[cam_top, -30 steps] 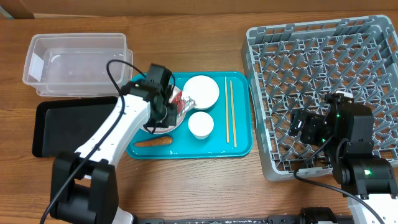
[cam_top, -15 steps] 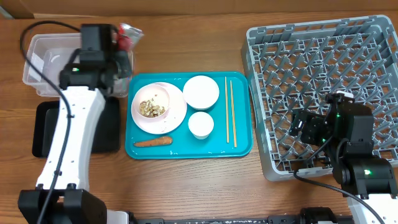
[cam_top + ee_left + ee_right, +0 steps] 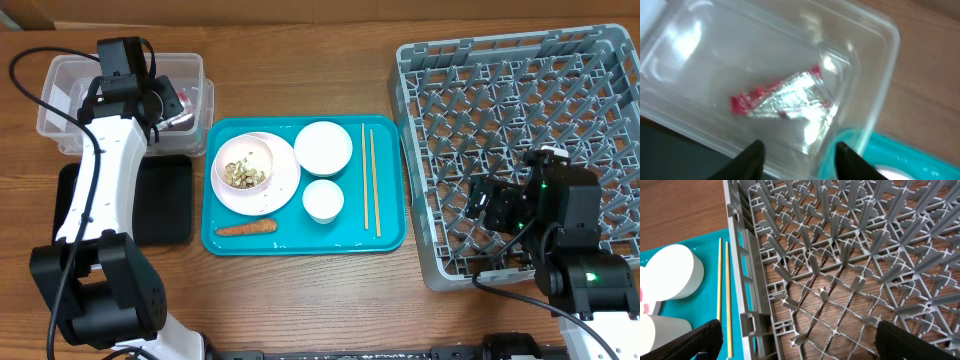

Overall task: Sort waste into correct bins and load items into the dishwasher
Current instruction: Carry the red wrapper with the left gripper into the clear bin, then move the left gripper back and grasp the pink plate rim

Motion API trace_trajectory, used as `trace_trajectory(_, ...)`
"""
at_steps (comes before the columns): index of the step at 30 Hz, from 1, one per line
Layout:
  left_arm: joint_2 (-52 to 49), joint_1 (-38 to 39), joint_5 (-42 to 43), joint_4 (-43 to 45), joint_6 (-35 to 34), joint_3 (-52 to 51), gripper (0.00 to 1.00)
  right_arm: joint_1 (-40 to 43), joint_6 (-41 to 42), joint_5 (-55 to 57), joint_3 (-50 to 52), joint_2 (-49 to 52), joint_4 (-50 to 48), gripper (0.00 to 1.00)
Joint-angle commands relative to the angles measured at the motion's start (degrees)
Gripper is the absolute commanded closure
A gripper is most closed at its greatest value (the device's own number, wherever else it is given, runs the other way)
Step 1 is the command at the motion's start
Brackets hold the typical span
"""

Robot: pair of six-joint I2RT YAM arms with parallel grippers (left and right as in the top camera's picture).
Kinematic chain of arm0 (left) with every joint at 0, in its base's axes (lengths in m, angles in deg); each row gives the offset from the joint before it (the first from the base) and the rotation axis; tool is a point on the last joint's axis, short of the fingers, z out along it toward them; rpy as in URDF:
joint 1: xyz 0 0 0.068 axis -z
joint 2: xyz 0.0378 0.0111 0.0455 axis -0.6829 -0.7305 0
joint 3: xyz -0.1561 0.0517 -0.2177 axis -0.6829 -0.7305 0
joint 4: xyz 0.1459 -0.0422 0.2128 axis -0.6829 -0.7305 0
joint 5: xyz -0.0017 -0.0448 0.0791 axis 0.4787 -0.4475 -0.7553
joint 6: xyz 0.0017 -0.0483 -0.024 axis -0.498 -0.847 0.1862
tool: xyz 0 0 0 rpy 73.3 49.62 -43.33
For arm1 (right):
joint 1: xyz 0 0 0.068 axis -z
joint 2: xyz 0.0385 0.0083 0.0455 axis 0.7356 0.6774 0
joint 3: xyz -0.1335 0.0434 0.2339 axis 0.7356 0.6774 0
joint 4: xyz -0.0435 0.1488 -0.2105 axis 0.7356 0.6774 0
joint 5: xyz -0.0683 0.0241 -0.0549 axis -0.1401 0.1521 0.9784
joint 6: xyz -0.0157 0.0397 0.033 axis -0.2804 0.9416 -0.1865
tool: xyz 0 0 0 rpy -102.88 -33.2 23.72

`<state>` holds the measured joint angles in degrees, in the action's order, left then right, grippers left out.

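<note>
The red-and-silver foil wrapper (image 3: 182, 100) lies inside the clear tub (image 3: 70, 100); it also shows in the left wrist view (image 3: 780, 97). My left gripper (image 3: 160, 100) (image 3: 797, 160) is open and empty just above it. The pink plate (image 3: 280, 185) holds beige food scraps (image 3: 243, 172). The white bowl (image 3: 323, 147), cup (image 3: 323, 200), chopsticks (image 3: 370, 180) and carrot (image 3: 247, 228) lie on the teal tray (image 3: 390, 235). My right gripper (image 3: 482, 210) (image 3: 800, 340) is open and empty over the near-left part of the grey dish rack (image 3: 520, 100).
The black tray (image 3: 165, 200) lies in front of the clear tub, partly under my left arm. The right wrist view shows the rack's left wall (image 3: 745, 280), with the chopsticks (image 3: 722, 290) and bowl (image 3: 675, 272) beside it.
My left gripper lifted the wrapper off the plate, carried it back-left over the clear tub and let it go into the tub. The right arm has not moved.
</note>
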<state>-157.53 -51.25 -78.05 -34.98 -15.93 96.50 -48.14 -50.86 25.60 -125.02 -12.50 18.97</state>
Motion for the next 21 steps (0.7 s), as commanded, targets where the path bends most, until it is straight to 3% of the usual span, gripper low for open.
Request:
trace_trajectory(1,4.7,2.5,12.9,-7.7,0.2,1.3,0.48,0.2,0.0,0.4,-1.6,-0.2,0.0,0.00)
trace_trajectory(5,5.4,9.6,14.7,-21.5,1.4,1.2,0.45,0.2,0.0,0.3,-1.6,-0.2,0.0,0.00)
trace_trajectory(10,4.5,19.3,12.4,-29.9,3.2,1.1,0.42,0.2,0.0,0.3,-1.6,-0.2,0.0,0.00)
trace_trajectory(16,1.7,27.0,10.3,-30.3,3.2,-0.2,0.41,0.2,0.0,0.3,-1.6,-0.2,0.0,0.00)
trace_trajectory(21,-4.5,28.5,8.9,-29.1,1.8,-1.5,0.48,0.2,0.0,0.3,-1.6,-0.2,0.2,0.00)
